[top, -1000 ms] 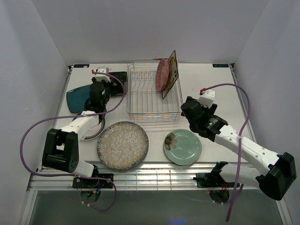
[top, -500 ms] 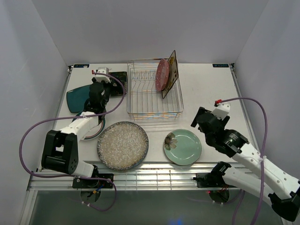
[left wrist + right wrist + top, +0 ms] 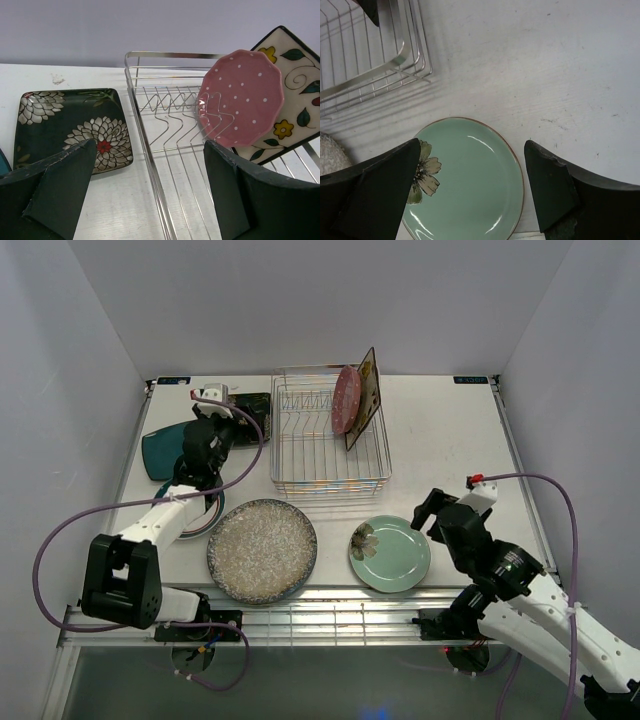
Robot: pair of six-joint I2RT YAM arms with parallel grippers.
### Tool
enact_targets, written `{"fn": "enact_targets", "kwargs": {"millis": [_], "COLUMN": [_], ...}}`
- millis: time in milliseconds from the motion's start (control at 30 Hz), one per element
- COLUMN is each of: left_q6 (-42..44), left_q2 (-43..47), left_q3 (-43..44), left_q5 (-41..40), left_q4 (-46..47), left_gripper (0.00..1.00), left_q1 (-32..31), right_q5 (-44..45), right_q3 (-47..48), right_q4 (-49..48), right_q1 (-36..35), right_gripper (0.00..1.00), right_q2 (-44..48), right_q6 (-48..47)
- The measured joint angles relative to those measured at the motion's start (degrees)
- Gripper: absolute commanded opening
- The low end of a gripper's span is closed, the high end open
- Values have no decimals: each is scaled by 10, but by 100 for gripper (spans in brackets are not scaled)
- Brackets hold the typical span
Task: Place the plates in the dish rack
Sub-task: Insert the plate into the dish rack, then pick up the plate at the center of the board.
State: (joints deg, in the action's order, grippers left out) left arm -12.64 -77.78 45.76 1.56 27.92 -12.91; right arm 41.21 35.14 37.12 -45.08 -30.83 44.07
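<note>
Rack (image 3: 305,430) sits beside your left gripper (image 3: 149,147), wide open and empty; your right gripper (image 3: 472,147) hangs likewise above the green plate (image 3: 470,185).

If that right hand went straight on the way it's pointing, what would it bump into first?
Most likely the mint green flowered plate, lying flat on the table straight ahead of the open right hand; how far off it is remains unclear.

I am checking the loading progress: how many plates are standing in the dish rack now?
2. The pink dotted plate stands on edge at the right end of the dish rack; the cream floral square plate leans just right of it. None seems hidden there.
</note>
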Motion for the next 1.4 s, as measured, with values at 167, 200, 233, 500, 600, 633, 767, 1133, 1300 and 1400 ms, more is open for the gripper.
{"fn": "enact_targets", "kwargs": {"millis": [167, 200, 233, 500, 600, 633, 767, 1133, 1300, 1400], "left_q6": [-3, -3, -3, -3, -3, -3, -3, -3, -3, -3], "left_q2": [7, 7, 8, 19, 19, 19, 19, 19, 19, 19], "left_q3": [-4, -5, -5, -12, -12, -12, -12, -13, -13, -13], "left_q5": [16, 21, 25, 36, 40, 41, 45, 49, 49, 49], "left_q4": [3, 3, 4, 6, 7, 8, 8, 8, 8, 8], "left_gripper": [98, 98, 98, 98, 98, 98, 98, 98, 98, 98], "left_q1": [0, 0, 0, 0, 0, 0, 0, 0, 0, 0], "right_q5": [-36, -44, -52, -102, -106, -108, -110, -93, -83, -83], "right_q3": [-71, -90, -111, -190, -190, -190, -190, -190, -196, -200], "right_q4": [-9, -16, -22, -43, -43, -43, -41, -30, -30, -30], "right_q1": [0, 0, 0, 0, 0, 0, 0, 0, 0, 0], "right_gripper": [90, 90, 90, 90, 90, 90, 90, 90, 90, 90], "right_q2": [7, 16, 25, 96, 94, 91, 76, 42, 21, 24], "right_q6": [29, 36, 42, 80, 86, 89, 106, 147, 164, 166]}}
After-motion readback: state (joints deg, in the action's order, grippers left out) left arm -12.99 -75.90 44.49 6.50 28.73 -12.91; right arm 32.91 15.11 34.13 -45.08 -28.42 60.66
